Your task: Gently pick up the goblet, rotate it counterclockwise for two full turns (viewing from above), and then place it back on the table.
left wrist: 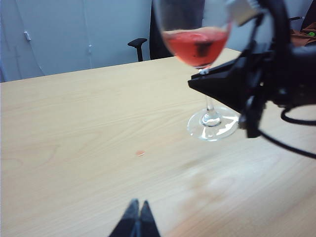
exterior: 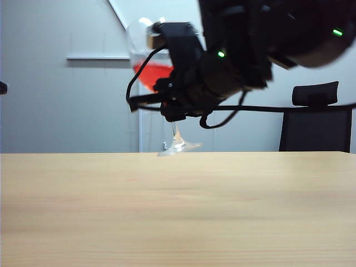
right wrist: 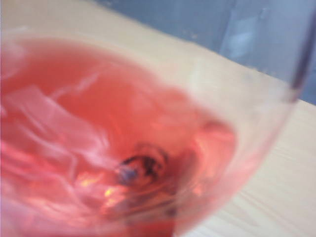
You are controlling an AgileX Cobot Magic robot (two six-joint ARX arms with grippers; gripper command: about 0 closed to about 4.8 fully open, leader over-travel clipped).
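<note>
Plain grey-white wall (exterior: 67, 105) behind, evenly lit, no harsh shadows. On it, left of centre, a horizontal pale rail or ledge (exterior: 97, 57) w/ faint vertical panel seams above & below. Diagonal pale edge (exterior: 118, 14) runs across the wall's top near centre. Far right, a black office chair (exterior: 316, 125): headrest on top, dark backrest below, lower part hidden. Left wrist view shows same kind of pale wall w/ vertical seams, a small white fitting (left wrist: 27, 36) on it, & a black chair armrest (left wrist: 138, 43) at the far side. Floor not visible.
</note>
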